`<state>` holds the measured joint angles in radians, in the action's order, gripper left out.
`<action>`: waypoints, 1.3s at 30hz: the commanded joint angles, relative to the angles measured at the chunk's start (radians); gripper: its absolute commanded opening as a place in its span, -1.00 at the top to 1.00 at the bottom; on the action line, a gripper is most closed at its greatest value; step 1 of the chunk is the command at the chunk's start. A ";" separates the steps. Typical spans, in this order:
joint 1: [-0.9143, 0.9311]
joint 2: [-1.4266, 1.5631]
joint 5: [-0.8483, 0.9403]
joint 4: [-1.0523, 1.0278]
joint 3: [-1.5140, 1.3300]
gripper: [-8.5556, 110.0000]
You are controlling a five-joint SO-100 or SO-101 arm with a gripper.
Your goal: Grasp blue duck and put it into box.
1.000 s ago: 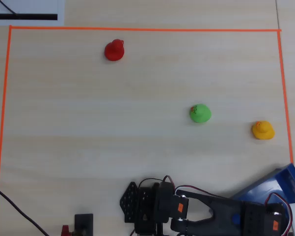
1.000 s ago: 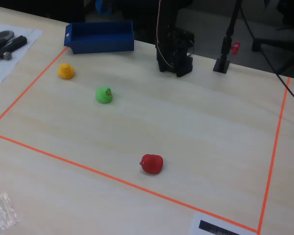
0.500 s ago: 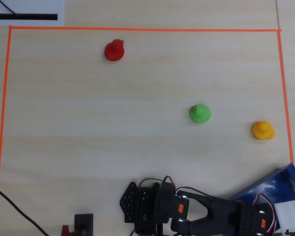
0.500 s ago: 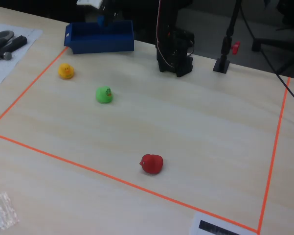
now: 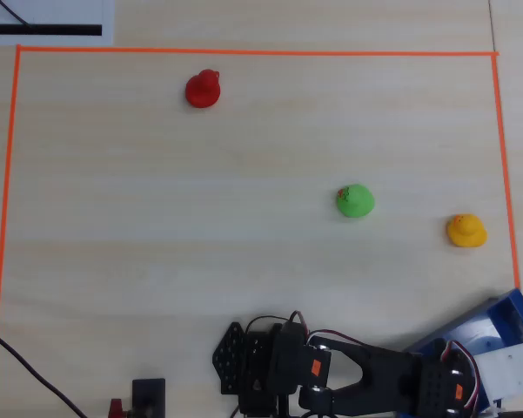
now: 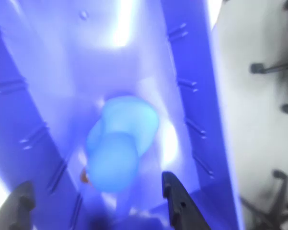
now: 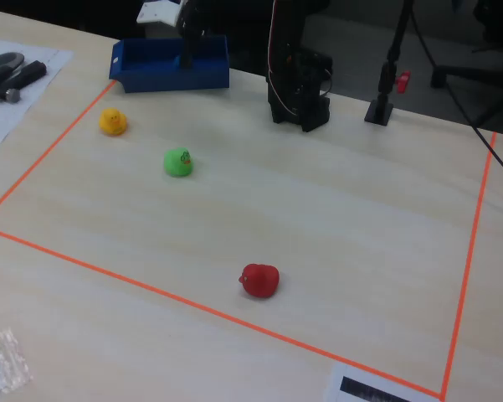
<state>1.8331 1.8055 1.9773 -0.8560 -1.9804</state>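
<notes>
In the wrist view the blue duck shows blurred and close, down inside the translucent blue box, between its long walls. My gripper is open: its two dark fingers stand wide apart at the bottom of that view, neither visibly touching the duck. In the fixed view the arm reaches down into the box at the table's far left, and the duck is hidden there. In the overhead view the arm's wrist covers part of the box at the bottom right.
A green duck, a yellow duck and a red duck sit inside the orange tape border. The arm's base and a black stand are at the back edge. Tools lie on paper at the left.
The arm has swung over the box with the duck and lowered its gripper between the box walls.
</notes>
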 commanded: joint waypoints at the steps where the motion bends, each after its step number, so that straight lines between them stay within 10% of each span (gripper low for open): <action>1: -0.087 0.074 -0.150 -0.025 0.101 0.34; 9: -0.655 0.126 -0.676 -0.261 0.612 0.85; 23: -1.494 0.831 -0.387 -0.135 -0.577 0.85; 39: -1.804 1.333 -0.342 -0.232 -1.065 0.85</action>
<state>0.0522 3.0772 1.6306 -1.0723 -3.0143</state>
